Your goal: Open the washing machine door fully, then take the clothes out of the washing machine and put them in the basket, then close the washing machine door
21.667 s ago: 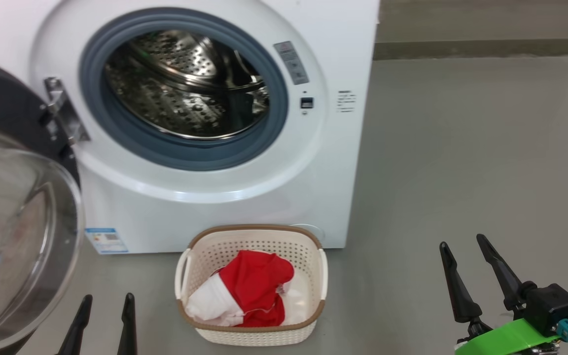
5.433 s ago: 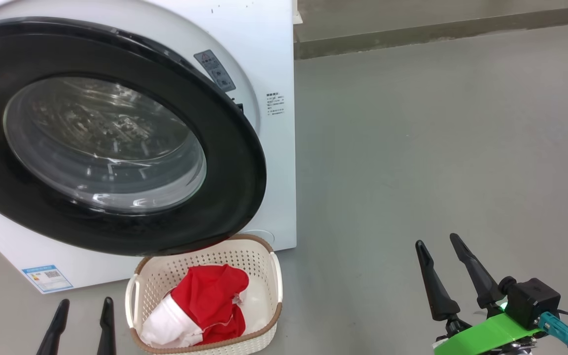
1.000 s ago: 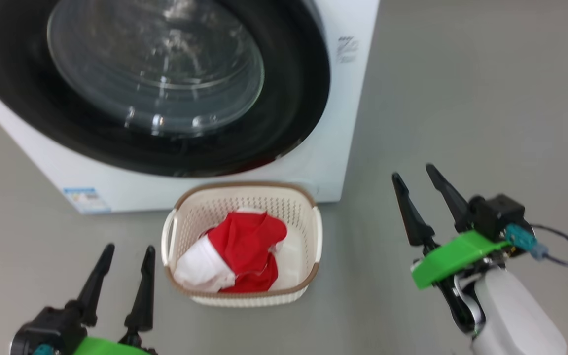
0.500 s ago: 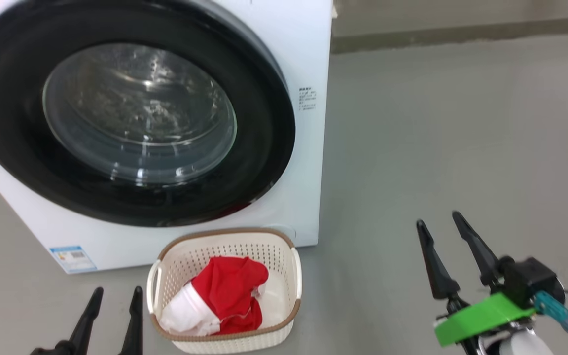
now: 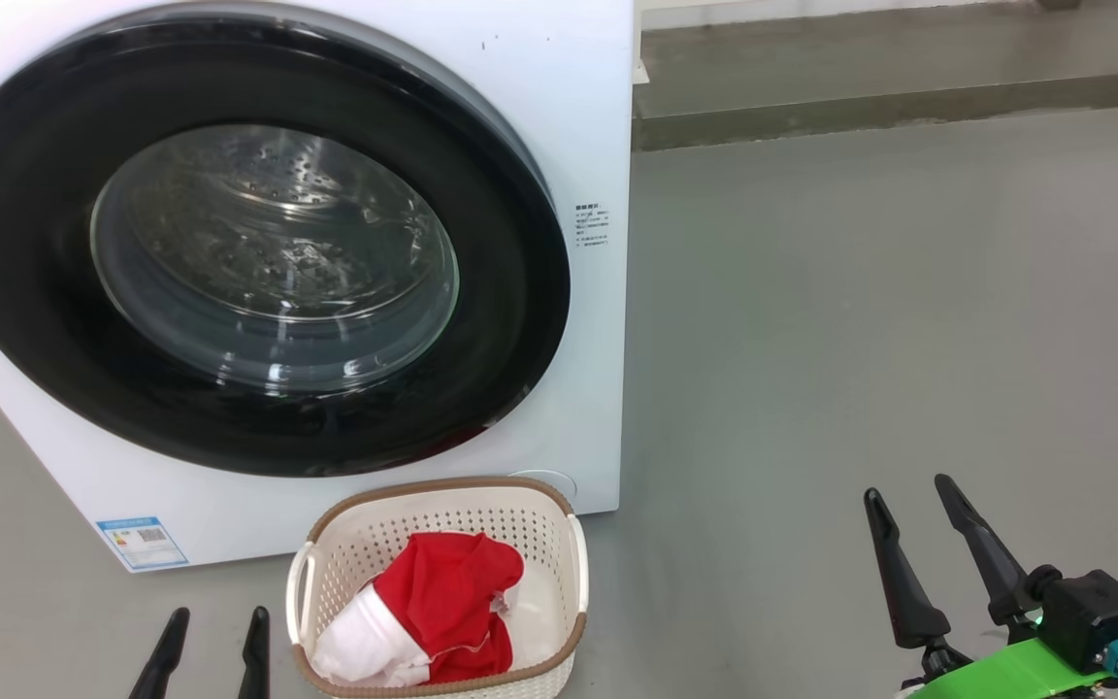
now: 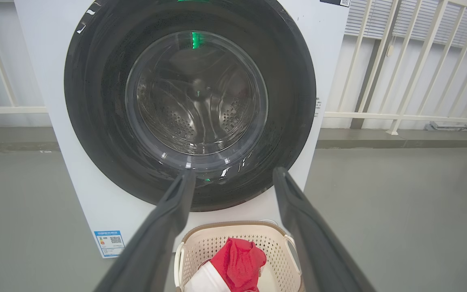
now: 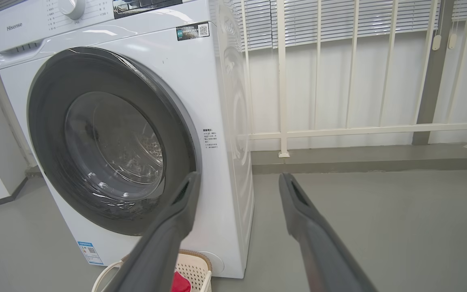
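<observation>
The washing machine (image 5: 608, 126) (image 7: 201, 73) stands at the left, and its door (image 5: 258, 243) (image 6: 189, 97) (image 7: 108, 142) lies shut flat against the front, black rim around clear glass. On the floor in front sits the basket (image 5: 559, 524) (image 6: 276, 239) (image 7: 195, 269) with red and white clothes (image 5: 443, 602) (image 6: 237, 263) inside. My left gripper (image 5: 214, 621) (image 6: 233, 176) hangs open at the lower left, beside the basket and empty. At the lower right my right gripper (image 5: 908, 495) (image 7: 237, 178) is open and empty too, well clear of the machine.
Grey floor (image 5: 860, 320) stretches to the right of the machine. A low step (image 5: 908, 97) runs along the back, with a white railing (image 7: 339, 129) and blinds behind it. A blue label (image 5: 142, 542) marks the machine's lower left corner.
The head camera has tilted up, so the door and machine sit lower in the picture and both grippers show lower. The door stays shut and the clothes lie unmoved in the basket.
</observation>
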Robot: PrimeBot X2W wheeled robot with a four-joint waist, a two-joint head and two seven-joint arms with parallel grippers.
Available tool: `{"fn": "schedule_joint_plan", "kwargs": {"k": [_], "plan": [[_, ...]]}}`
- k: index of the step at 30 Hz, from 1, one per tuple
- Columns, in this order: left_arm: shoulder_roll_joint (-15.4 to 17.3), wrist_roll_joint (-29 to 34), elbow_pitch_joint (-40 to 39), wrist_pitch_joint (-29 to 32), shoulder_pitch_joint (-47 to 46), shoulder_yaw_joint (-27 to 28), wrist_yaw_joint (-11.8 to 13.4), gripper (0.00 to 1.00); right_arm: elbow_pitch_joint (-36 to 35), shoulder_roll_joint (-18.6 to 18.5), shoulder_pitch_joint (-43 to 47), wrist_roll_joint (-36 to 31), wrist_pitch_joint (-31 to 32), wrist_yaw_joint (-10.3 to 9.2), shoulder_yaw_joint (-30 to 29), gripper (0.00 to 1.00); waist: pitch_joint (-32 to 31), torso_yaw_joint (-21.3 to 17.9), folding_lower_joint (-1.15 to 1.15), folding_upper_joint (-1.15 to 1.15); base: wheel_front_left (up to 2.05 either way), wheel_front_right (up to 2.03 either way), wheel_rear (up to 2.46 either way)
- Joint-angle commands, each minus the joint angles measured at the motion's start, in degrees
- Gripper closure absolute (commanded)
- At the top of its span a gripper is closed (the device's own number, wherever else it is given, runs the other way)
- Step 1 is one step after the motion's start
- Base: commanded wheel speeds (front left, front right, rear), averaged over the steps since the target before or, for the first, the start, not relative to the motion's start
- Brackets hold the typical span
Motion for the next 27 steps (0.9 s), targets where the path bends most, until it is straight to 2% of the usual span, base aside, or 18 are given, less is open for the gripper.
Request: {"fn": "schedule_joint_plan", "kwargs": {"k": [1,13,14,22,27], "plan": [[0.3,0.5,-1.6,-0.5,-1.2,2.1,-0.3,0.00,-1.4,-0.8,-1.2,0.7,-0.4,-0.05,0.7,0.00,0.0,0.1,0.00,0.00,0.00,0.00,0.00],[0.0,1.2,-1.0,-0.5,-1.2,2.3,-0.3,0.00,-1.1,-0.6,-0.9,-0.5,-0.4,-0.05,-0.3,0.00,-0.1,1.0,0.00,0.00,0.00,0.00,0.00],[-0.4,0.6,0.5,0.0,0.0,0.2,0.0,1.00,0.4,0.1,0.1,-0.3,0.0,0.01,-1.4,1.00,0.0,1.0,0.00,0.00,0.00,0.00,0.00],[-2.0,-0.9,4.5,0.8,0.0,-0.2,0.1,1.00,4.4,1.1,1.9,0.9,0.4,0.01,-1.2,1.00,0.0,1.0,0.01,0.00,0.00,0.00,0.00],[-2.0,-4.0,4.6,1.7,-0.5,0.0,0.1,1.00,4.4,1.2,1.4,3.9,1.3,0.01,-1.6,1.00,0.1,1.0,0.13,0.00,0.00,0.00,0.00]]}}
